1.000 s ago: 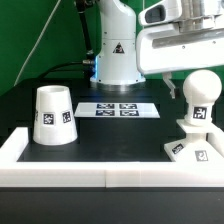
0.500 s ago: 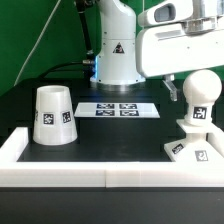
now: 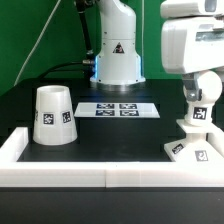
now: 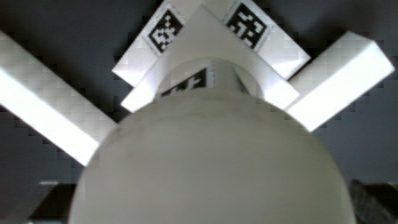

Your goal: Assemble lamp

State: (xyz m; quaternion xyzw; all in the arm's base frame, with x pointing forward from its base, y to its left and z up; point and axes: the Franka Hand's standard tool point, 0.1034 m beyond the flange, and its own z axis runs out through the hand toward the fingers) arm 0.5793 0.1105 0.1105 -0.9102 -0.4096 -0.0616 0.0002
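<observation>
The white bulb point(image 3: 201, 108) stands upright on the flat angular lamp base point(image 3: 194, 150) at the exterior view's right. My gripper point(image 3: 197, 93) is over the bulb's top, with a finger on either side of it, open. In the wrist view the bulb point(image 4: 210, 150) fills the picture between the jaws of my gripper point(image 4: 214, 208), with the tagged base point(image 4: 199, 40) beyond it. Only dark finger edges show beside the bulb. The tapered cone shade point(image 3: 52, 115) stands alone at the exterior view's left.
The marker board point(image 3: 118, 109) lies flat mid-table. The big white robot pedestal point(image 3: 117, 55) stands behind it. A raised white rim point(image 3: 90, 172) borders the black table along the front and at the left.
My gripper has turned nearly in place, staying over the bulb's top. Bulb, base and shade have not moved.
</observation>
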